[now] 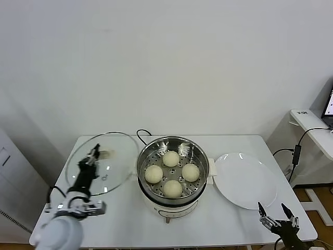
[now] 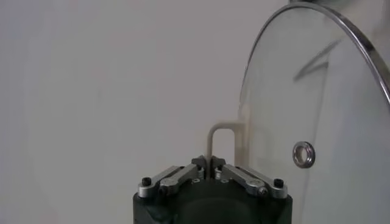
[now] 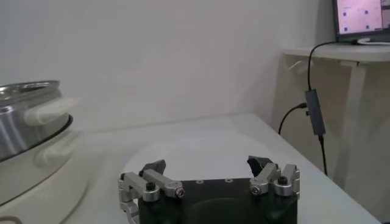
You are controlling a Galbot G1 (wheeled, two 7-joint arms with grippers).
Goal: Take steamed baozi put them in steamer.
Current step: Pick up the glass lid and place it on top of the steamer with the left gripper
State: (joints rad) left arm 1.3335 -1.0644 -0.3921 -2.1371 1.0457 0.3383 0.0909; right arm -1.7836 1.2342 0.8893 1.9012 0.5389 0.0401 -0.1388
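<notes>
The steamer [image 1: 144, 156], a shiny steel basket on a white base, stands mid-table. Several cream-white steamed baozi [image 1: 171, 158] lie on its perforated bottom. To its left, my left gripper [image 1: 95, 152] is shut on the cream handle [image 2: 222, 129] of a round glass lid [image 1: 112, 161], holding it tilted beside the steamer. In the left wrist view the fingertips of that gripper [image 2: 209, 168] pinch the thin handle bar, with the lid's glass [image 2: 329, 122] standing on edge behind it. My right gripper [image 1: 276, 214] hangs open and empty at the table's front right corner.
A flat white plate [image 1: 247, 179] lies right of the steamer, with nothing on it. A black cord [image 1: 140, 134] runs behind the steamer. In the right wrist view the steamer's wall [image 3: 24, 122] is off to one side. A side desk with cables [image 1: 297, 151] stands at the right.
</notes>
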